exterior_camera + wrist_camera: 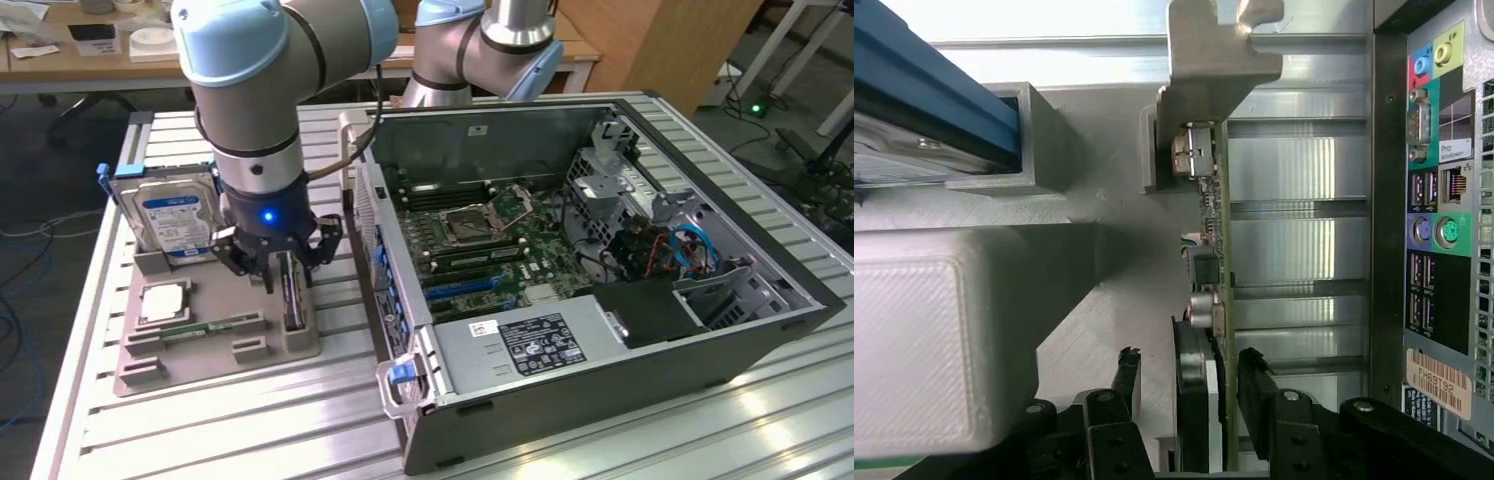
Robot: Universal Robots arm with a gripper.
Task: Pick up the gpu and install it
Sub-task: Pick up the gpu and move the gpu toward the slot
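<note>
The gpu (295, 305) stands on its edge in a slot of the grey holder tray (200, 355), at the exterior view's left of the computer case. My gripper (284, 270) has come straight down over it. In the wrist view the gpu (1206, 400) is edge-on, with its green board and black cooler, and its metal bracket (1204, 60) is at the far end. My gripper (1191, 375) is open and straddles the card. One finger (1252, 375) is nearly against the board side. The other finger (1128, 375) stands a clear gap off the cooler side.
The open computer case (747, 330) lies on the exterior view's right, its motherboard (467, 240) exposed and its rear port panel (1439, 200) close beside the card. In the tray stand a hard drive (171, 215), a processor (163, 300) and a memory stick (200, 328).
</note>
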